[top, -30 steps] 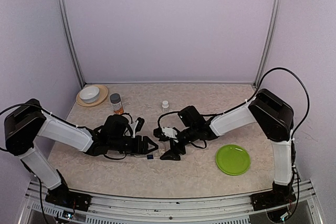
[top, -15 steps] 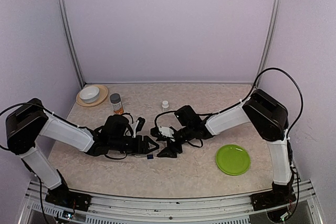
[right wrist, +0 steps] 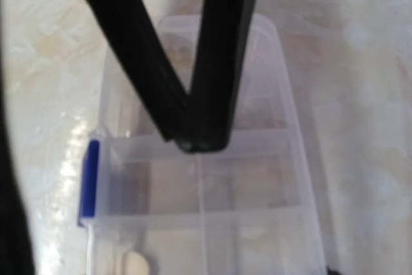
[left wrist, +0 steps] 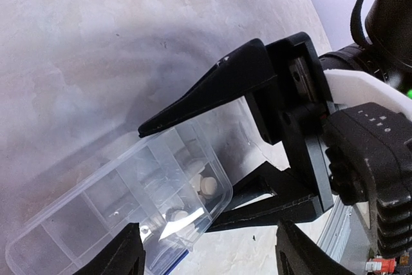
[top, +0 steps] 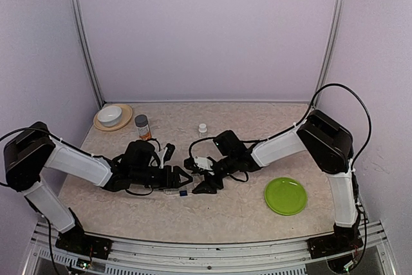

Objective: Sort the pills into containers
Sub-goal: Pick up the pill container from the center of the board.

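Fingers (left wrist: pixel 212 88) hover above beige marbled table (top: pixel 238 214), lilac walls (top: pixel 206 30).

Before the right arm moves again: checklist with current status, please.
1. Clear box on the table: ok.
2. Pills in its end compartments: ok.
3. Right jaws over the box: ok.
4. Right jaws open or shut: open; apart in the left wrist view.
5. Pill held in right jaws: no.
6. Left jaws gripping the box: no; they stand apart, one overlapping it.
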Available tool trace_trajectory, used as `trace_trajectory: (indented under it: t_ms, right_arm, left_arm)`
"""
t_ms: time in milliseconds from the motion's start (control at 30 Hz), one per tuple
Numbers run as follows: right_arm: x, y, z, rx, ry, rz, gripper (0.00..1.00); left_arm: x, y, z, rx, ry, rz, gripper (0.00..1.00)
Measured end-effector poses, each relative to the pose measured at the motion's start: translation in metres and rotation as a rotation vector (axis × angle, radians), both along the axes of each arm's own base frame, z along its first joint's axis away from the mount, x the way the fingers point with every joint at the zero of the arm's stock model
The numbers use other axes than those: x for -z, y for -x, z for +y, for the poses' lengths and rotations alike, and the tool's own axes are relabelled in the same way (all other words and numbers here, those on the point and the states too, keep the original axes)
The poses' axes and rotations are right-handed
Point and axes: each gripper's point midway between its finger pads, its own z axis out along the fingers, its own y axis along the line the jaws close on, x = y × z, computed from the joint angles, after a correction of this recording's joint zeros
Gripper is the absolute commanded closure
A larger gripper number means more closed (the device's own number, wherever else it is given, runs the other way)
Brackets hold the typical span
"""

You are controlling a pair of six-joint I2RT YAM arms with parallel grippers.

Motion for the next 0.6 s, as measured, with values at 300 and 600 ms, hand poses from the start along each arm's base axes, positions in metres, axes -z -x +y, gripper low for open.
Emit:
trace_trajectory:
  t_ms: [300,600]
  right_arm:
    - [0.000,0.004,0.000,0.005,-0.006,0.008,0.49]
    - [-0.014,0.008,-0.015,0.090,-0.020,0.086,0.50]
  left_arm:
    - [-0.023,-0.004,0.011,-0.022,0.013,-0.053,0.11]
    - [-0.054,-0.010,0.039,-0.091,-0.013,-0.225,0.01]
